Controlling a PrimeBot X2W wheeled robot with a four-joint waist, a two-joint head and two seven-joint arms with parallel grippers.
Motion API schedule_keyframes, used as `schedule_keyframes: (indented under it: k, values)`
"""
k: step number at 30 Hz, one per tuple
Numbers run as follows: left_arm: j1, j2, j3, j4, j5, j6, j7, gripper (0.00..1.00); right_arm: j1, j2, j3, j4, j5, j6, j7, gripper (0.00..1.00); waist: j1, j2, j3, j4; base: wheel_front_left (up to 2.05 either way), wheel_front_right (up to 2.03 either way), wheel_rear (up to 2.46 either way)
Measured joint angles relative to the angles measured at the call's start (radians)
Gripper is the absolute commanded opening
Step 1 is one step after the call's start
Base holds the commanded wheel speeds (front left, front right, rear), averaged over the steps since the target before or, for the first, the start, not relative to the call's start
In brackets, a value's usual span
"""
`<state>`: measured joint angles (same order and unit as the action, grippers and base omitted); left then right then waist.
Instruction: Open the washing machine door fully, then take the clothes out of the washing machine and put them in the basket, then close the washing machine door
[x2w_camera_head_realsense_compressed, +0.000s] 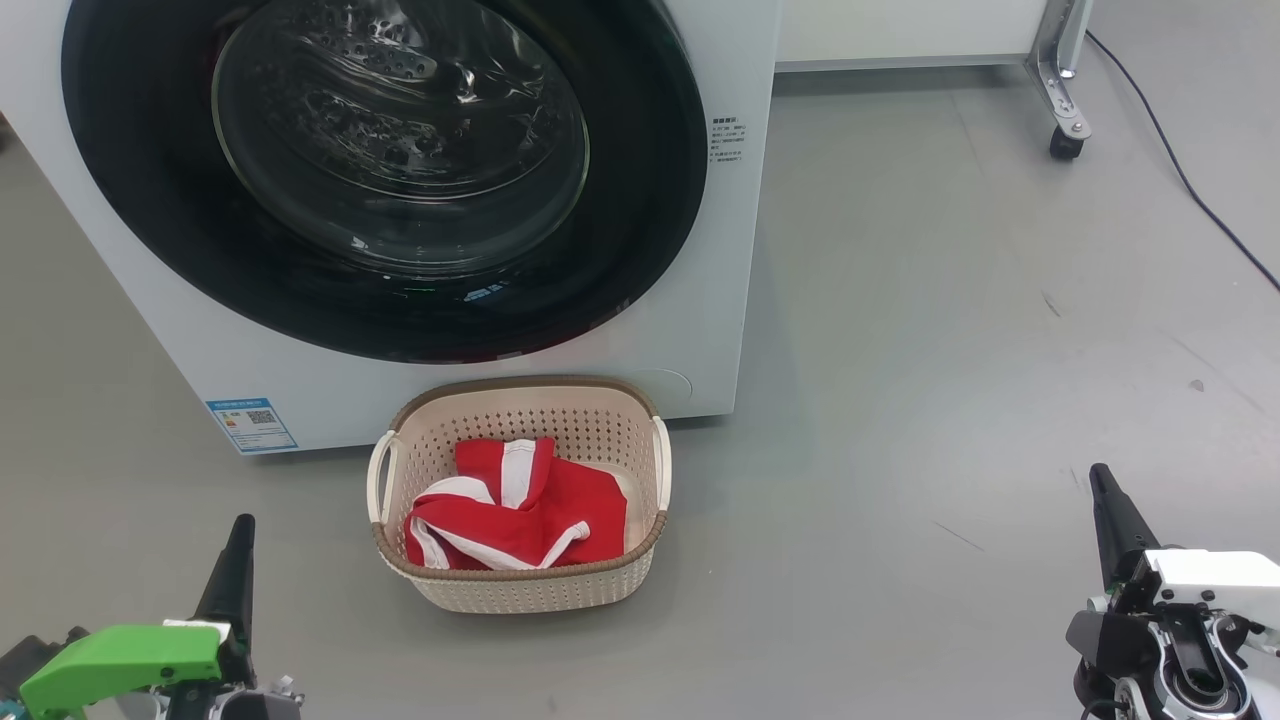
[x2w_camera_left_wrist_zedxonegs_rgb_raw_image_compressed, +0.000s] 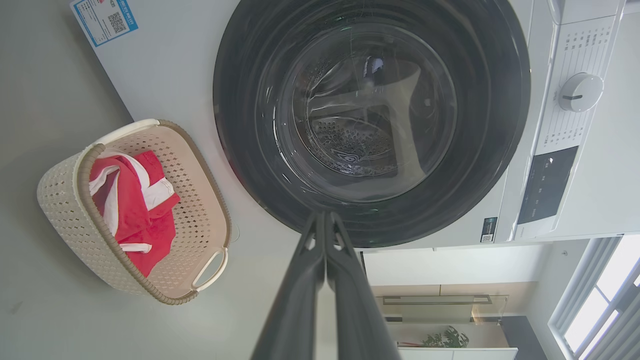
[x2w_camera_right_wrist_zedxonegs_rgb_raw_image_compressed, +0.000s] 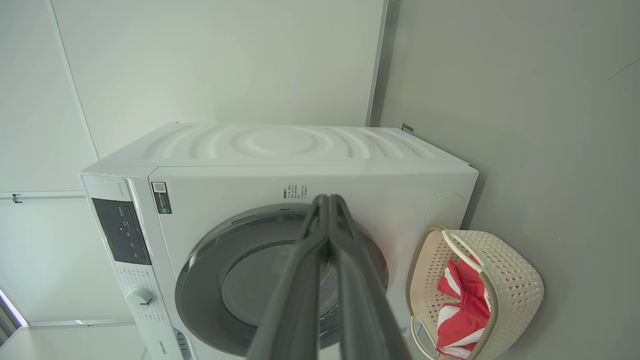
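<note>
The white washing machine (x2w_camera_head_realsense_compressed: 700, 330) stands ahead with its round black door (x2w_camera_head_realsense_compressed: 640, 230) shut flat against the front; the steel drum shows through the glass. On the floor before it sits the cream basket (x2w_camera_head_realsense_compressed: 520, 590), holding red clothes (x2w_camera_head_realsense_compressed: 560, 510) with white bands. My left gripper (x2w_camera_head_realsense_compressed: 240, 525) is at the lower left, shut and empty, well short of the basket. My right gripper (x2w_camera_head_realsense_compressed: 1100, 475) is at the lower right, also shut and empty. In the left wrist view the door (x2w_camera_left_wrist_zedxonegs_rgb_raw_image_compressed: 240, 150) and basket (x2w_camera_left_wrist_zedxonegs_rgb_raw_image_compressed: 60, 200) lie beyond the gripper (x2w_camera_left_wrist_zedxonegs_rgb_raw_image_compressed: 324, 215). The right wrist view shows the machine (x2w_camera_right_wrist_zedxonegs_rgb_raw_image_compressed: 280, 150), basket (x2w_camera_right_wrist_zedxonegs_rgb_raw_image_compressed: 515, 280) and gripper (x2w_camera_right_wrist_zedxonegs_rgb_raw_image_compressed: 330, 197).
Grey floor surrounds the machine. A metal frame leg on a caster (x2w_camera_head_realsense_compressed: 1065, 140) and a black cable (x2w_camera_head_realsense_compressed: 1190, 180) lie at the far right. A blue sticker (x2w_camera_head_realsense_compressed: 250, 425) marks the machine's lower left corner. The control panel and dial (x2w_camera_left_wrist_zedxonegs_rgb_raw_image_compressed: 580, 92) are on the machine's top front.
</note>
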<state>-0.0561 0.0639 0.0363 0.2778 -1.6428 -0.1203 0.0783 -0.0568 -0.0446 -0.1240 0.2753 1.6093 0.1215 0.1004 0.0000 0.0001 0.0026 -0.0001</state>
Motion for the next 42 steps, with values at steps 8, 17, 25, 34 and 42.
schedule_keyframes:
  k: [8,17,25,34,42]
  values:
    - [0.000,0.000,0.000,0.000,0.000,0.000,0.000,0.00,0.000,0.000,0.000,0.000,0.000,0.000,0.000,0.00,0.0000,0.0000,0.000,0.000,0.00,0.00,0.00]
    - [0.000,0.000,0.001,0.001,0.000,0.000,0.000,0.00,0.000,0.000,0.000,0.000,0.000,0.000,0.000,0.00,0.0000,0.0000,0.000,0.000,0.00,0.00,0.00]
    - [0.000,-0.001,0.001,0.002,0.000,0.000,0.000,0.00,0.000,0.000,-0.001,0.000,0.000,0.000,0.000,0.00,0.0000,0.0000,0.000,0.000,0.00,0.00,0.00]
    - [0.000,-0.001,0.002,0.002,0.000,0.000,0.000,0.00,0.000,0.000,-0.001,0.000,0.000,0.000,0.000,0.00,0.0000,0.0000,0.000,0.000,0.00,0.00,0.00]
    - [0.000,-0.002,0.003,0.002,0.000,0.000,0.000,0.00,0.000,0.000,-0.001,0.000,0.000,0.000,0.000,0.00,0.0000,0.0000,0.000,0.000,0.00,0.00,0.00]
